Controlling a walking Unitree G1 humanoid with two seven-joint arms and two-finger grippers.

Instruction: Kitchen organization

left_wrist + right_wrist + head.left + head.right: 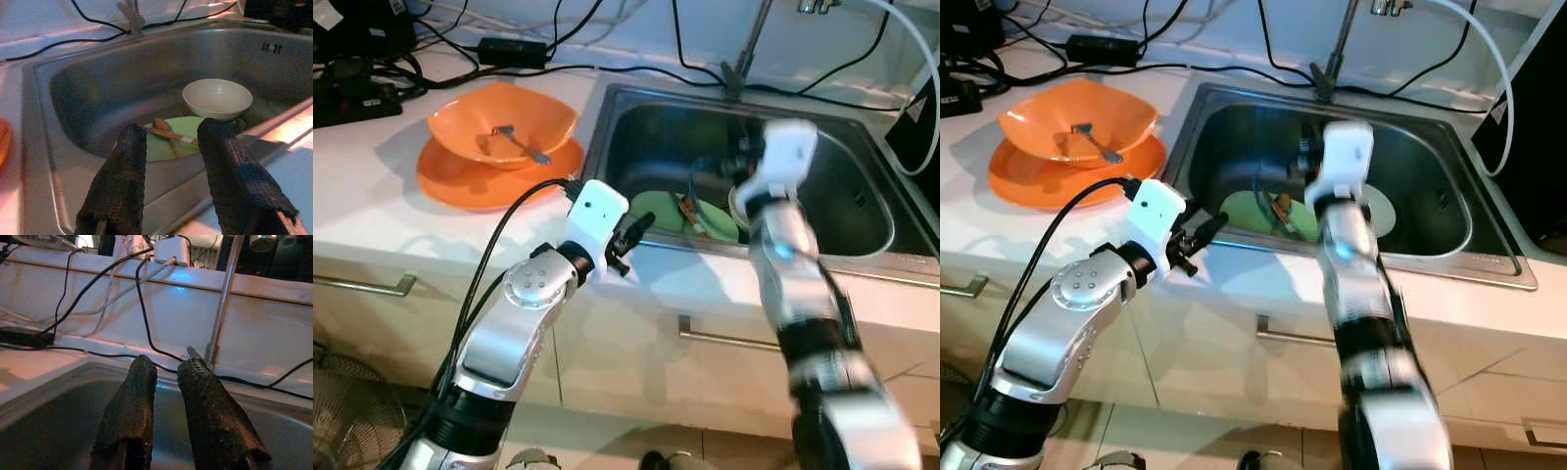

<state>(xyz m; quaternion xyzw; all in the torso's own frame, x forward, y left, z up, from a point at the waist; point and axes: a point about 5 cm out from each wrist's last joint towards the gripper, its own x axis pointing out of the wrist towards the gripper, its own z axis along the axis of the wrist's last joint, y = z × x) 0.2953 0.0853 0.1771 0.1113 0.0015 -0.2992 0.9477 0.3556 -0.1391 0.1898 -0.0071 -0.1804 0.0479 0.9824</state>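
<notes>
The left claw (168, 171) hung parted and empty over the sink's (862, 230) near rim; the right claw (164, 406) hovered above the basin, fingers slightly apart, holding nothing; a green plate (161, 144) with wooden utensils (168, 134) lay inside beside a white bowl (217, 98); orange dishes (499, 147) sat on the table (372, 196).

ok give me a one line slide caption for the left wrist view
Left pincer, open, faces the steel sink holding a white bowl and a green plate with wooden utensils.
</notes>
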